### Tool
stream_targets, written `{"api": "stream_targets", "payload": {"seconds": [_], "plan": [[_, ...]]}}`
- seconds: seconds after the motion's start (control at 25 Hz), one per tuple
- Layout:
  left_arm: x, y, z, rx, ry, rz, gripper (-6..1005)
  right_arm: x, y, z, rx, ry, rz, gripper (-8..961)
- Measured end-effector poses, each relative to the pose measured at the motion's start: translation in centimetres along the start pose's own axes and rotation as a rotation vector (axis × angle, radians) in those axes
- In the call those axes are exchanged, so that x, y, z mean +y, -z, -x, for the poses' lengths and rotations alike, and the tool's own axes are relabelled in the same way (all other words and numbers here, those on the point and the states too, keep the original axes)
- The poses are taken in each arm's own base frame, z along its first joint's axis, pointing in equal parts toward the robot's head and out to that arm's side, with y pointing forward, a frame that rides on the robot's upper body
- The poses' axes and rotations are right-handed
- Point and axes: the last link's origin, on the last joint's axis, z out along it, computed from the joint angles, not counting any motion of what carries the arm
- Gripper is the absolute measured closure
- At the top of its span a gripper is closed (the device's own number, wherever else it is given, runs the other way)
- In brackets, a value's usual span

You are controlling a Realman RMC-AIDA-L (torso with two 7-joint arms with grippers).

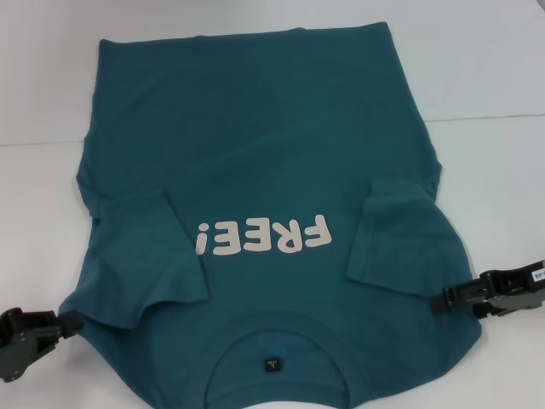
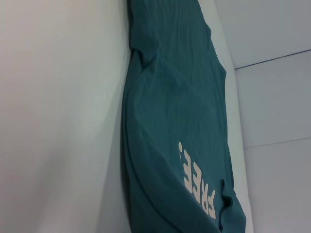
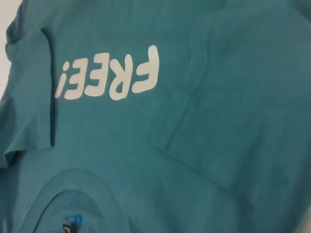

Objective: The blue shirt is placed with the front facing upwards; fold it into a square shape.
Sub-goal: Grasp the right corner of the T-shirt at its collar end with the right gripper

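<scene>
Head view gives me the blue shirt (image 1: 264, 170) flat on the white table (image 1: 494, 77), front up, collar toward me, both sleeves folded inward beside the "FREE!" lettering (image 1: 262, 239). My left gripper (image 1: 68, 322) sits at the shirt's near left shoulder edge and my right gripper (image 1: 443, 300) at the near right edge. I cannot tell whether either of the 2 is clamped or released.

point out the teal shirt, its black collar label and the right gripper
dark teal-blue cotton shirt (image 1: 255, 145), head view, bare chest cloth
small black collar label (image 1: 271, 365), head view, its middle
right gripper (image 1: 444, 298), head view, its tips
</scene>
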Motion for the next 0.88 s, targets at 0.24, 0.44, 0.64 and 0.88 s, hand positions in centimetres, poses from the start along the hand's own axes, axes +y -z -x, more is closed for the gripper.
{"api": "stream_targets", "payload": {"seconds": [0.24,0.44,0.64,0.88], "plan": [[0.0,0.0,0.0,0.002,0.001,0.0,956,-0.2,-0.2,0.0,0.022,-0.001,-0.036,48],[-0.1,0.1,0.0,0.006,0.002,-0.001,956,0.5,-1.0,0.3,0.035,0.018,-0.038,49],[-0.1,0.1,0.0,0.007,0.003,-0.001,956,0.8,-1.1,0.6,0.027,0.021,-0.029,50],[-0.1,0.2,-0.1,0.017,0.007,0.002,951,0.8,-1.2,0.5,0.038,0.026,-0.039,51]]}}
